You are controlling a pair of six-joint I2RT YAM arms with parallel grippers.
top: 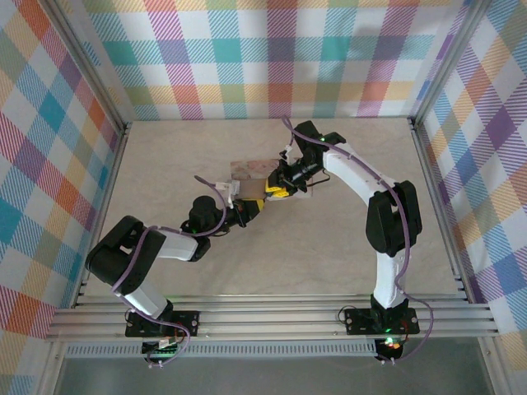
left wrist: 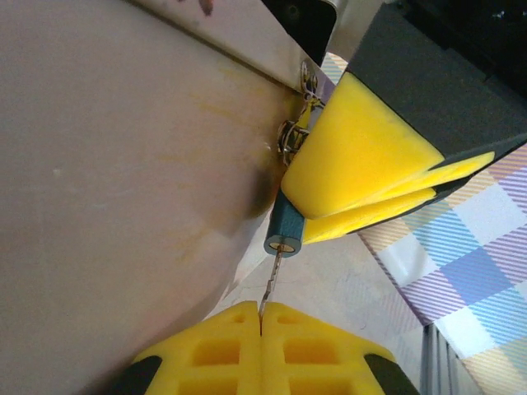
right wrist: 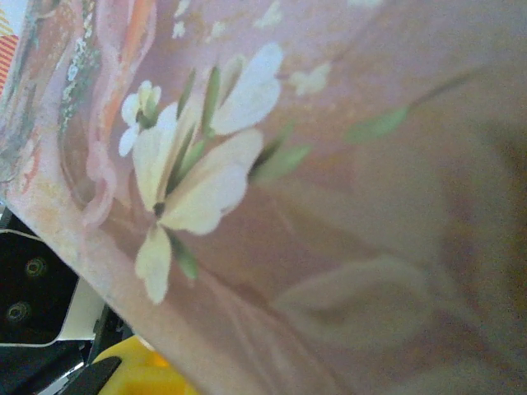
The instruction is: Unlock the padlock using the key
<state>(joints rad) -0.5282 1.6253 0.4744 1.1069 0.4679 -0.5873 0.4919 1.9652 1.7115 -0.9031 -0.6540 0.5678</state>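
We are mid-insertion: our left gripper [left wrist: 261, 319] clenches the thin grey metal key [left wrist: 271, 284], tip at the keyhole [left wrist: 285, 245] of the small blue-green padlock [left wrist: 286, 226] pinched by our right gripper [left wrist: 362, 185] beside the pink flowered tin [right wrist: 346, 164]; next, we judge, a straight push then twist.

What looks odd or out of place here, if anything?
Nothing spilled or broken. The one oddity: the tin has a dark, yellowish smudge on its side beside the padlock, perhaps only a reflection. The key, pinched in the left gripper, lines up with the keyhole.
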